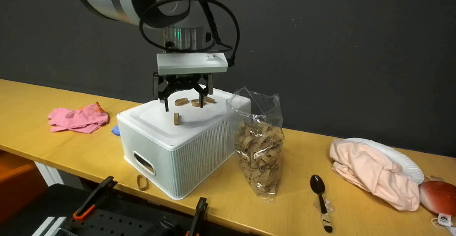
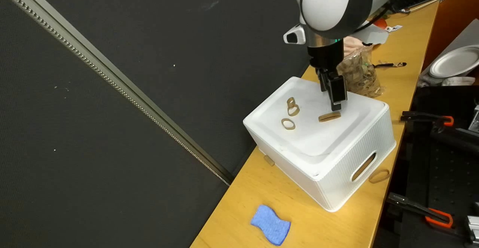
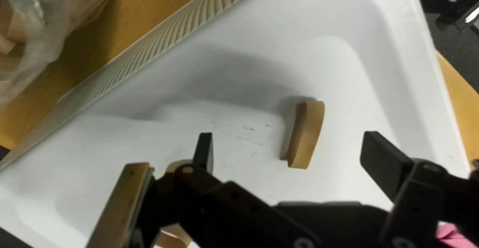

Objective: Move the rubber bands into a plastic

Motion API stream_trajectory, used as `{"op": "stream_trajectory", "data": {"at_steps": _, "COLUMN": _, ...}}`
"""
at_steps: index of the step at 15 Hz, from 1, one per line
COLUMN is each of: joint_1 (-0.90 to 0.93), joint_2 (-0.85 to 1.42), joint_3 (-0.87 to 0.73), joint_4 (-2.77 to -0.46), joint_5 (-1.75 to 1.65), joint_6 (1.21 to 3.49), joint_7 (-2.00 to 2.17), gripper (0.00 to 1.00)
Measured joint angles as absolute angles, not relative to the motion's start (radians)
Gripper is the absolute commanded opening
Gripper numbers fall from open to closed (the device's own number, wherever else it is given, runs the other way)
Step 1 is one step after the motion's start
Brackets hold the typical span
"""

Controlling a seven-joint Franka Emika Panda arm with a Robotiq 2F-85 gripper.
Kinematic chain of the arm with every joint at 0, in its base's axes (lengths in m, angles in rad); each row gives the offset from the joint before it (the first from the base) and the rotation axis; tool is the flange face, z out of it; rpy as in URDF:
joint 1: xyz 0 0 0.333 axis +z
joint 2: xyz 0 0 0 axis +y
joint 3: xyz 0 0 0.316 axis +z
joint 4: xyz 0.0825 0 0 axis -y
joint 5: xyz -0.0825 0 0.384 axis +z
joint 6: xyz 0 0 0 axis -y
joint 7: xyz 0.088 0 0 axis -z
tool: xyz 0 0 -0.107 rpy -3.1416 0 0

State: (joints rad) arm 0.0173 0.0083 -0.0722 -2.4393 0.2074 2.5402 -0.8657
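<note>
My gripper [image 1: 184, 108] is open and empty, pointing down a little above the white upturned box [image 1: 205, 154]. A narrow tan rubber band [image 1: 176, 119] lies on the box top; it shows between my fingers in the wrist view [image 3: 307, 135] and just below the fingertips in an exterior view [image 2: 329, 116]. Several more rubber bands [image 1: 181, 101] lie farther back on the box top. Other loose bands [image 2: 269, 161] lie on the table beside the box. The clear plastic bag [image 1: 265, 104] stands upright against the box's side, filled low down with rubber bands.
A black spoon [image 1: 322, 204], a peach cloth [image 1: 374, 173] on a white plate [image 1: 399, 157] and a red item [image 1: 438, 197] lie beyond the bag. A pink cloth [image 1: 78, 118] and blue sponge [image 2: 271, 224] lie past the box. Clamps [image 1: 94, 197] grip the table's front edge.
</note>
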Motion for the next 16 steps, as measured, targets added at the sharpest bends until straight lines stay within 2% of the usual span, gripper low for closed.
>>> {"op": "stream_trajectory", "data": {"at_steps": 5, "joint_1": 0.017, "joint_2": 0.043, "joint_3": -0.043, "joint_4": -2.43, "joint_5": 0.207, "joint_6": 2.54, "joint_7": -0.866, "gripper": 0.98}}
{"op": "stream_trajectory", "data": {"at_steps": 6, "joint_1": 0.017, "joint_2": 0.048, "joint_3": -0.04, "joint_4": -2.428, "joint_5": 0.207, "joint_6": 2.54, "joint_7": -0.866, "gripper": 0.9}}
{"op": "stream_trajectory", "data": {"at_steps": 7, "joint_1": 0.017, "joint_2": 0.052, "joint_3": -0.037, "joint_4": -2.426, "joint_5": 0.207, "joint_6": 2.54, "joint_7": -0.866, "gripper": 0.73}}
{"op": "stream_trajectory", "data": {"at_steps": 8, "joint_1": 0.017, "joint_2": 0.056, "joint_3": -0.035, "joint_4": -2.424, "joint_5": 0.207, "joint_6": 2.54, "joint_7": -0.866, "gripper": 0.71}}
{"op": "stream_trajectory", "data": {"at_steps": 16, "joint_1": 0.016, "joint_2": 0.074, "joint_3": -0.022, "joint_4": -2.414, "joint_5": 0.207, "joint_6": 2.54, "joint_7": -0.866, "gripper": 0.1}}
